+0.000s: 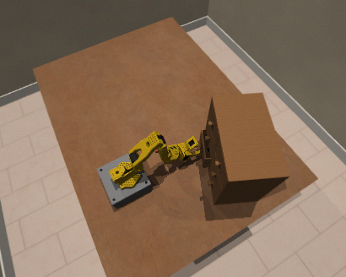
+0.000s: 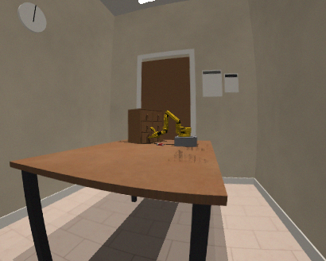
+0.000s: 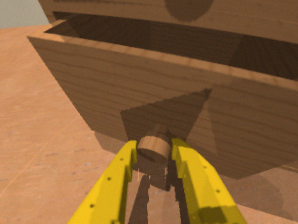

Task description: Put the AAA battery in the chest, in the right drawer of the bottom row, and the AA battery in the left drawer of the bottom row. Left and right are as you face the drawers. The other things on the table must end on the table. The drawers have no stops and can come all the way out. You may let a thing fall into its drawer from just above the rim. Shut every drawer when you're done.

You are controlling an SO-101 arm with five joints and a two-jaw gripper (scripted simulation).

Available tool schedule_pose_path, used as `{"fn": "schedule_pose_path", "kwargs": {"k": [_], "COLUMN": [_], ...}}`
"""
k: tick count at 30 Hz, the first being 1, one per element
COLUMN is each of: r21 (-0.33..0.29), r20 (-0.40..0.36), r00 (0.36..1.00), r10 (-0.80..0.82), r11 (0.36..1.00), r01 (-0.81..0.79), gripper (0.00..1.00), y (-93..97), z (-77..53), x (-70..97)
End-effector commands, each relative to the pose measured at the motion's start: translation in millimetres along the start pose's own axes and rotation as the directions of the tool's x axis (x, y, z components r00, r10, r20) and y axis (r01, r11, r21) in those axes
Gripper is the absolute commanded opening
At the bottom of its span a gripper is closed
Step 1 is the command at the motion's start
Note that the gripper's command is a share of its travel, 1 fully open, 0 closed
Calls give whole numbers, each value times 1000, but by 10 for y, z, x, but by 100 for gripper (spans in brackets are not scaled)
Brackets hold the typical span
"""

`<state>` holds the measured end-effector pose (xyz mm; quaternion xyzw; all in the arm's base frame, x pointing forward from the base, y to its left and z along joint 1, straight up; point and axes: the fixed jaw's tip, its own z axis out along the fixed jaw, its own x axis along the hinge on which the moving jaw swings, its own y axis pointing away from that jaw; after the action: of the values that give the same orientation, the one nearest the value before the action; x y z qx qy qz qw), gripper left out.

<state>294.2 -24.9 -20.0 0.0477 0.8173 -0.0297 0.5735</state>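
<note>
The wooden chest stands on the table to the right of my arm, its drawer fronts facing the arm. One low drawer is pulled out a little; its front fills the wrist view and a dark gap shows above its rim. My gripper is shut on that drawer's round wooden knob, close to the table top. In the top view the gripper is right at the drawer front. I cannot make out either battery; something dark lies in the drawer gap, too small to name.
My grey base sits left of the chest. A small red thing lies on the table near the arm. Other chest knobs stick out beside the open drawer. The table edge runs close behind and right of the chest.
</note>
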Motion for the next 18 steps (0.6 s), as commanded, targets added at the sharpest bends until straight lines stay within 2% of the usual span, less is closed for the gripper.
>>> {"fn": "schedule_pose_path", "kwargs": {"k": [1, 18], "r21": [16, 27], "r20": [1, 1], "r00": [1000, 1000], "r10": [-3, 1], "r11": [1000, 1000], "r01": [3, -1], "gripper": [0, 0], "y": [-50, -89], "z": [51, 159], "x": [-20, -60]}}
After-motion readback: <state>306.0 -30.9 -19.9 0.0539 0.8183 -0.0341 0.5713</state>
